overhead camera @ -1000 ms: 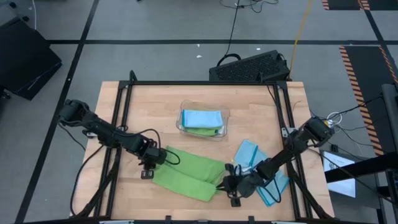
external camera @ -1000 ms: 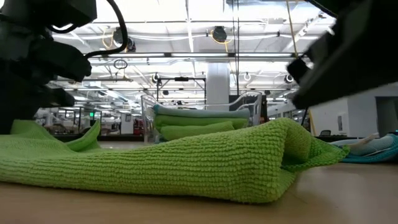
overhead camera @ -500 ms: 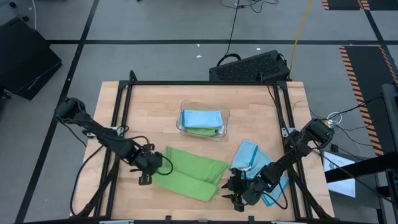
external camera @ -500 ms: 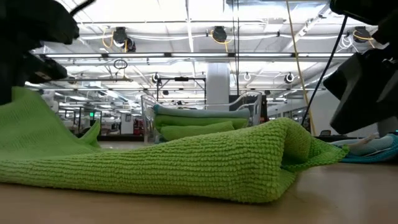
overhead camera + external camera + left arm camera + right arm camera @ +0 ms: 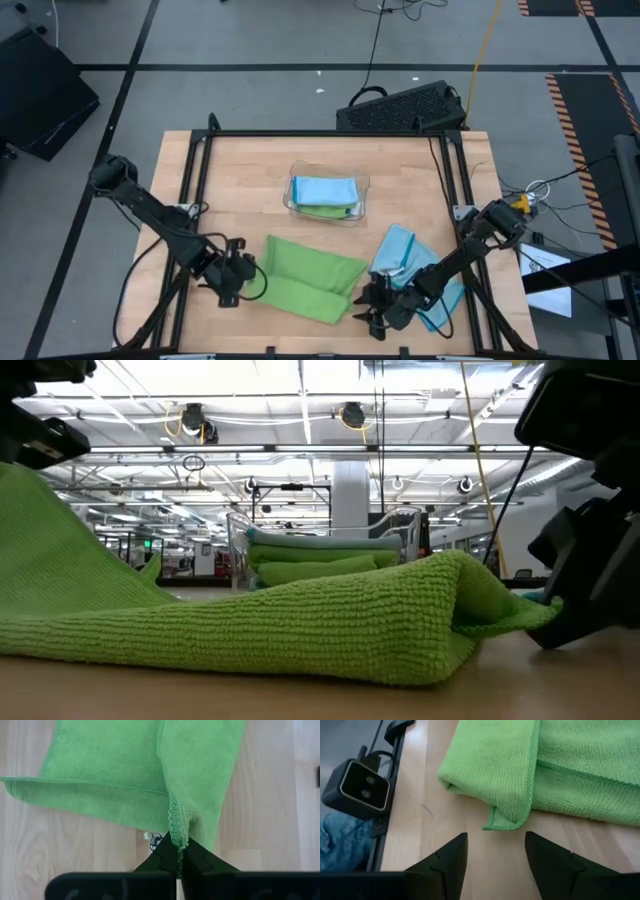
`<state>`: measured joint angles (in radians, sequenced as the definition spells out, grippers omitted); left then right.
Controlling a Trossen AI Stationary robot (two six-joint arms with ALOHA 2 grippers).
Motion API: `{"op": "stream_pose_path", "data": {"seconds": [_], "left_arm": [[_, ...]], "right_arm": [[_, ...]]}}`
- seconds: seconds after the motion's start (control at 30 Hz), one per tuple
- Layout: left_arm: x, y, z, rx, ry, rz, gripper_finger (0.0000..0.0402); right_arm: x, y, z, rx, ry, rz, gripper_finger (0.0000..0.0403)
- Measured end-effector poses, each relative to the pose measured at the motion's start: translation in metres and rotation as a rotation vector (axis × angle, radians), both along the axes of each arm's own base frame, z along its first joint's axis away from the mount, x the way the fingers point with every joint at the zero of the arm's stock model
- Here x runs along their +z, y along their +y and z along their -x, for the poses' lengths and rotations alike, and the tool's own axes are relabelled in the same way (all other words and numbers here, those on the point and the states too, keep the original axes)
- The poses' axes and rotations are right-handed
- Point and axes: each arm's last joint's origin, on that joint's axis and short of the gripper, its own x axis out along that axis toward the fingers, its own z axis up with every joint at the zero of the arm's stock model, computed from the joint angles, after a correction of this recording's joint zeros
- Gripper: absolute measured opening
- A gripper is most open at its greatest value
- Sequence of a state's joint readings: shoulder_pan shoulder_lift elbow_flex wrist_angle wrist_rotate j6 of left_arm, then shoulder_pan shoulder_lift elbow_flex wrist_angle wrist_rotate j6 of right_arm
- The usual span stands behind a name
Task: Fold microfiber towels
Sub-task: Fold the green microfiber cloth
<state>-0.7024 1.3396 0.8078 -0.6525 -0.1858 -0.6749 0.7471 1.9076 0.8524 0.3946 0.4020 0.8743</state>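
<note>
A lime green microfiber towel (image 5: 305, 280) lies partly folded on the table's near middle, its right end doubled over (image 5: 440, 610). My left gripper (image 5: 232, 285) is shut on its left corner, which rises off the table (image 5: 40, 540). My right gripper (image 5: 495, 855) stands open and low just short of the towel's folded near-right corner (image 5: 505, 822), touching nothing. Light blue towels (image 5: 405, 255) lie in a loose heap at the right. My left gripper pinches the green towel's left corner (image 5: 177, 827) between its two fingers, the hemmed edge bunched at their tips. The fingers slant down from the table's left. That corner is lifted, the cloth slopes up to it, and the rest lies on the table.
A clear tray (image 5: 362, 200) with folded blue and green towels stands at the table's far middle. A black frame (image 5: 195, 180) runs round the tabletop. A small camera (image 5: 357, 787) sits at the near edge by my right gripper.
My left gripper has shut on the towel's left corner and moved up and toward the near edge, drawing that end off the table while the folded right end stays put. My right gripper has opened, rolled, sunk and drawn back toward the near edge.
</note>
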Motion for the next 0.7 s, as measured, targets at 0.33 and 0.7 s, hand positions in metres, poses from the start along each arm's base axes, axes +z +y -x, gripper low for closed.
{"op": "stream_pose_path", "data": {"seconds": [0.33,0.7], "left_arm": [[0.001,-0.006,0.004,0.021,-0.038,-0.012,0.0009],[0.001,-0.007,0.004,0.02,-0.05,-0.012,0.0004]], "right_arm": [[0.001,-0.004,-0.005,-0.041,0.0,-0.069,0.0192],[0.001,-0.012,-0.012,-0.082,0.002,-0.073,0.0141]]}}
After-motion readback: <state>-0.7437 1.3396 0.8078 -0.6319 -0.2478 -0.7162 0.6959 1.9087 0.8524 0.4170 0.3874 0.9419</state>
